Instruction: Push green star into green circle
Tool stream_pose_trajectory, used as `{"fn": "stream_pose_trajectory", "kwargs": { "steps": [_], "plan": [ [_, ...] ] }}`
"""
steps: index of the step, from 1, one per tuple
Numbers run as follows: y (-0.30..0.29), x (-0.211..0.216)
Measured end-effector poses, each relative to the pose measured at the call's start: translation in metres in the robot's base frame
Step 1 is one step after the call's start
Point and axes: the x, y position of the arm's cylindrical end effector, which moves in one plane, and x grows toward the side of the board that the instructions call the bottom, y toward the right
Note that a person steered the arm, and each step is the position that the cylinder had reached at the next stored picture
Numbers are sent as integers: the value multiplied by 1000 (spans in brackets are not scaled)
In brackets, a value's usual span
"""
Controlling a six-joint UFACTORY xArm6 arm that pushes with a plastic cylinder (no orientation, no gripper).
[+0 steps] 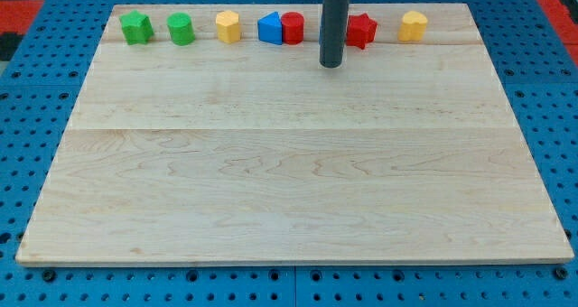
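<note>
The green star (136, 27) sits at the top left of the wooden board (289, 162). The green circle (181, 28) stands just to its right, a small gap between them. My tip (330, 65) is at the top middle of the board, well to the right of both green blocks, just below the row of blocks and between the red circle (293, 27) and the red star (361, 30).
The same top row holds a yellow hexagon (228, 26), a blue triangle (269, 28) touching the red circle, and a yellow block (414, 25) at the right end. Blue pegboard (36, 117) surrounds the board.
</note>
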Motion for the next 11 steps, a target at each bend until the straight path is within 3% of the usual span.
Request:
{"fn": "stream_pose_trajectory", "kwargs": {
  "steps": [1,2,4,5,6,8,9,11],
  "plan": [
    [0,-2],
    [-36,8],
    [-261,27],
    [-361,8],
    [-361,4],
    [-351,-79],
    [-289,-81],
    [-240,-72]
  ]
}}
